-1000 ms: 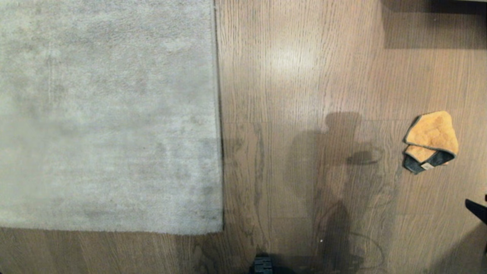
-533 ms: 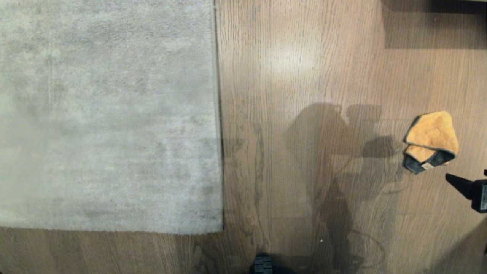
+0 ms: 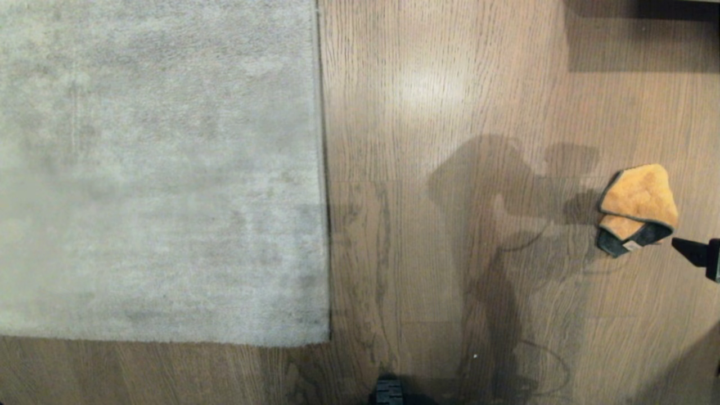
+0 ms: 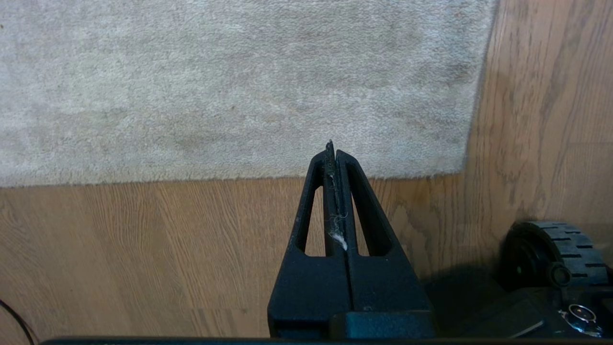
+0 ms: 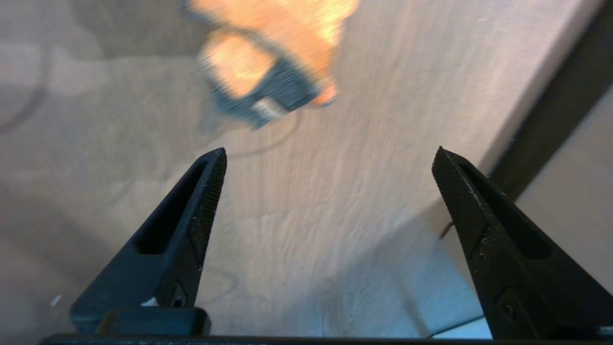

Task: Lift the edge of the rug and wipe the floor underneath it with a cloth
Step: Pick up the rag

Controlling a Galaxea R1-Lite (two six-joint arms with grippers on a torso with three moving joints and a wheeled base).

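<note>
Right gripper [image 5: 329, 151] is seen spread wide above the floor [image 3: 427, 112], with nothing held between its two black fingers [image 5: 191, 201]. In the head view only a black tip of it [image 3: 697, 254] is visible at the right margin, just beside the cloth [image 3: 638, 208] and apart from it. The cloth is found lying crumpled on the wood planks, well to the right of the rug; its orange fuzzy side is turned up, a dark grey trimmed fold is shown at its near end, and a small pale label is attached there. In the right wrist view the cloth [image 5: 268, 57] is seen ahead of the fingertips, blurred, not between them.

The rug edge [image 3: 322, 169] is laid flat on the floor, its straight border running away from the robot and its near corner [image 3: 326, 340] resting on the planks. The left gripper [image 4: 334, 158] is held pressed together and empty, its tips poised over the rug's near border close to that corner. A dark wheel of the base [image 4: 546, 249] is seen beside it.
</note>
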